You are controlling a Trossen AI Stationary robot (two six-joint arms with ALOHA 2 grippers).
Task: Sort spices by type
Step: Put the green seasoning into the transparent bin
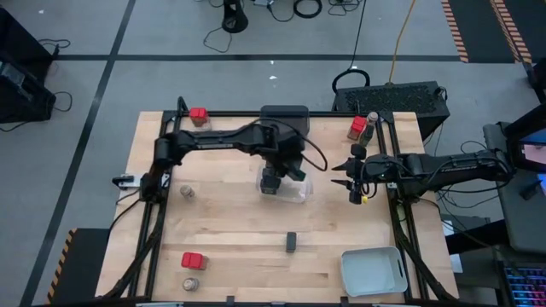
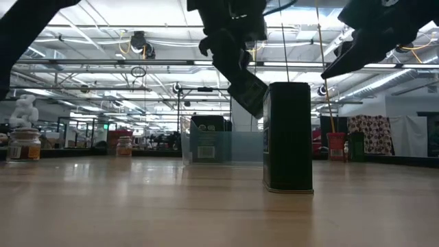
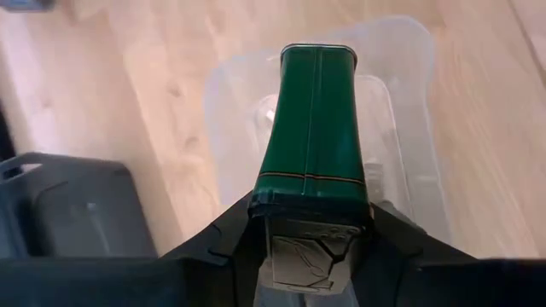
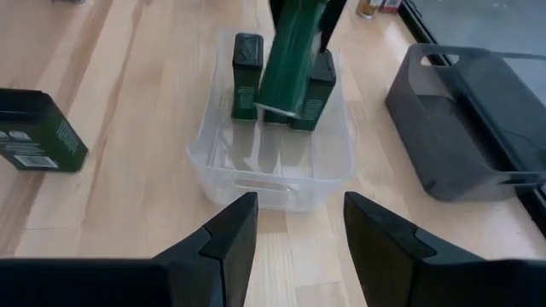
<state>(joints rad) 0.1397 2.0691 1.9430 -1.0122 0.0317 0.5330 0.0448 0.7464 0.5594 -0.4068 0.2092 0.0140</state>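
Left end effector [image 1: 271,183] over clear tray [image 1: 294,193], right end effector [image 1: 345,176] beside it

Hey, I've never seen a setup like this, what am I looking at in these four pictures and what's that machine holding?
Two dark robot arms work at a wooden table. One picture looks straight down from above, one looks level across the tabletop, and two come from cameras on the arms' wrists.

The left gripper is shut on a green tin, held over a clear tray that already holds a few similar tins. The right gripper waits open, facing that tray from the table's right side.

A dark grey tray and a pale tray also sit on the table. Another tin, red-topped blocks and small jars stand scattered around.
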